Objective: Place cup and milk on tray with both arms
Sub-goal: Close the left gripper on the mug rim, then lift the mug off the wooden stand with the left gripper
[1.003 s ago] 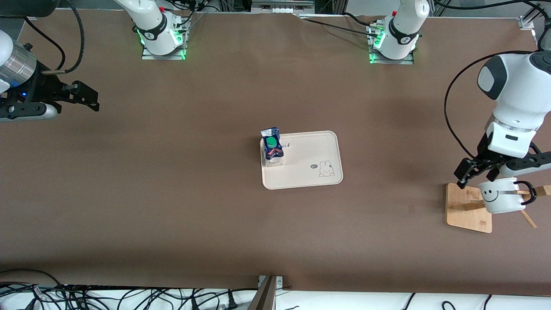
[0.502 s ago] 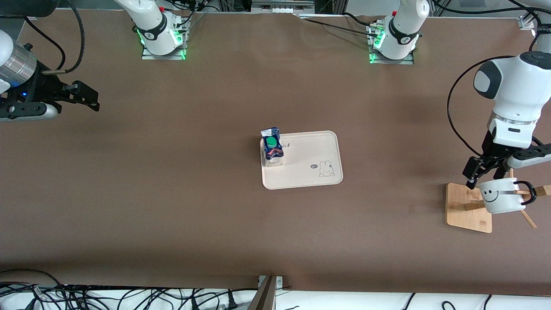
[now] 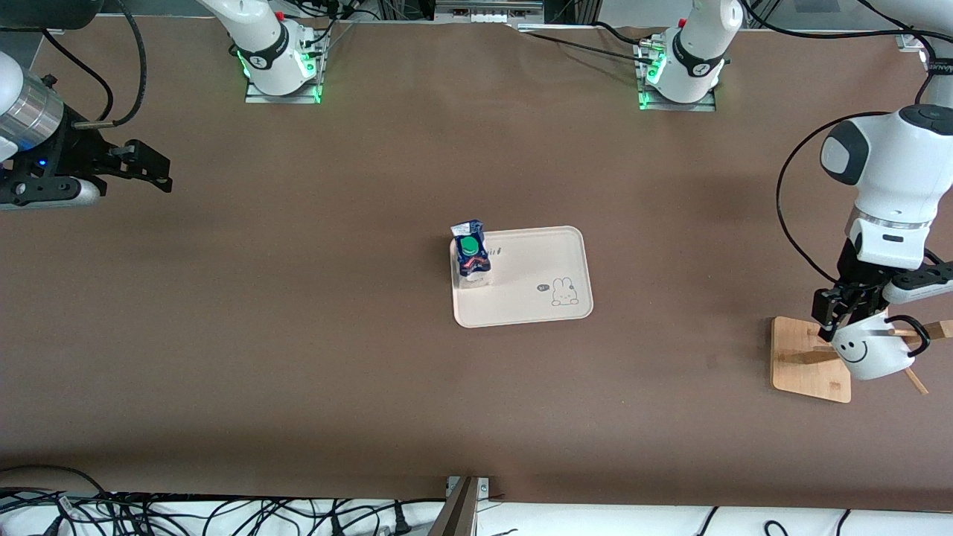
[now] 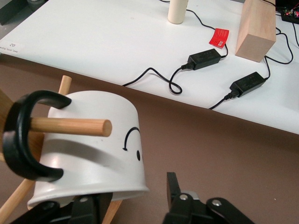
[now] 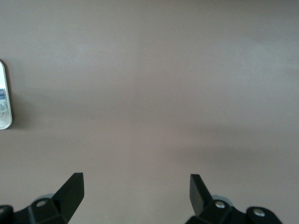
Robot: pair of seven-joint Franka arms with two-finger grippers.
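Note:
The white smiley cup [image 3: 867, 353] hangs by its black handle [image 4: 18, 140] on a wooden peg [image 4: 70, 127] of the rack, at the left arm's end of the table, and it is tilted. My left gripper [image 3: 837, 313] is at the cup's rim [image 4: 93, 154], its jaws straddling the wall. One finger [image 4: 172, 186] shows outside the wall with a gap to it; the cup hides the other. The blue-and-white milk [image 3: 470, 253] with the green cap stands on the cream tray [image 3: 551, 253] at mid-table. My right gripper [image 3: 160, 175] waits open over bare table, nothing between its fingers [image 5: 196, 186].
The wooden rack base [image 3: 804, 365] lies under the cup, with pegs sticking out toward the table's end. In the left wrist view a white bench with black power bricks [image 4: 203, 57], cables and a wooden block [image 4: 256, 28] lies past the table edge.
The left gripper has come down to the cup's rim and its jaws have narrowed. The cup has tilted on its peg. The right arm, milk and tray have not moved.

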